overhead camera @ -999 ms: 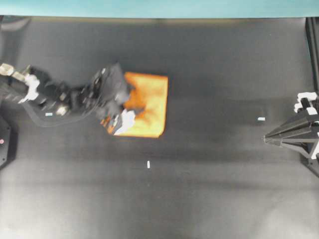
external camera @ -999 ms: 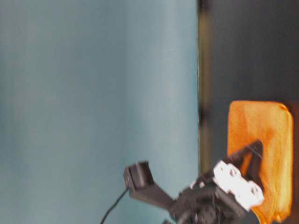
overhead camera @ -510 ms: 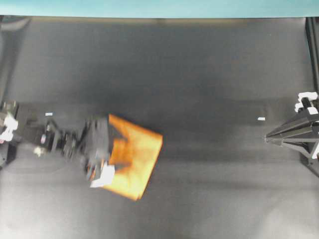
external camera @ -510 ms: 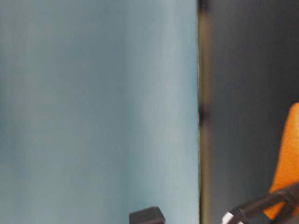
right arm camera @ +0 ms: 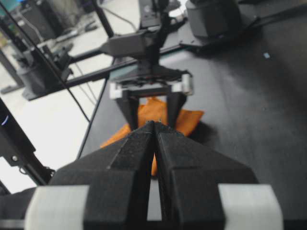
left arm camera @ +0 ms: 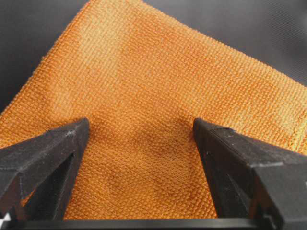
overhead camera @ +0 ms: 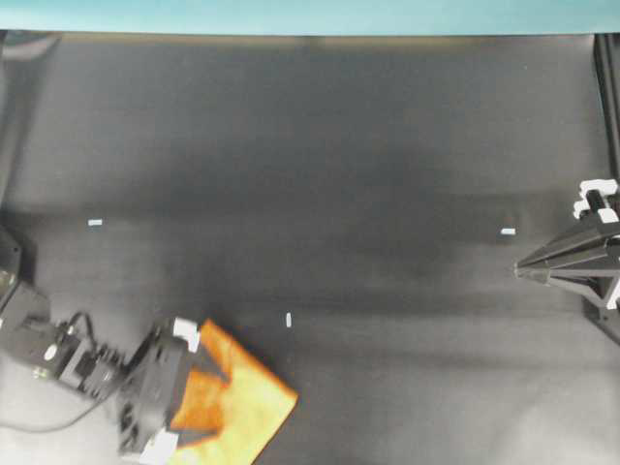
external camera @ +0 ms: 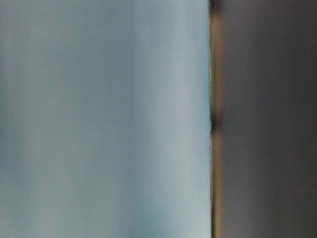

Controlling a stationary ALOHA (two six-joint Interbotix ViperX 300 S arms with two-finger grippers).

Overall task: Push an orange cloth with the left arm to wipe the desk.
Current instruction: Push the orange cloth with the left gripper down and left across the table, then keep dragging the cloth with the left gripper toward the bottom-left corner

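The orange cloth (overhead camera: 242, 412) lies flat on the black desk (overhead camera: 387, 145), near the front left corner and turned to a diamond. My left gripper (overhead camera: 215, 402) stands open on it, both black fingers spread wide and pressing into the weave. Nothing is pinched between them. In the left wrist view the cloth (left arm camera: 144, 72) fills the frame around the left gripper (left arm camera: 141, 123). My right gripper (overhead camera: 517, 271) rests shut at the right edge, far from the cloth. The right wrist view looks past the right gripper (right arm camera: 154, 124) at the cloth (right arm camera: 189, 120) and the left arm (right arm camera: 148, 86).
Small white tape marks (overhead camera: 289, 320) (overhead camera: 95, 222) (overhead camera: 508, 232) dot the desk. A teal rim (overhead camera: 291, 15) runs along the far edge. The table-level view is a blur of pale wall and dark desk (external camera: 267, 119). Black frame bars (right arm camera: 57, 62) stand beyond the left edge.
The left arm has swept the cloth from the middle left toward the front left corner, turning it on the way. Both have left the table-level view. The right arm has not moved.
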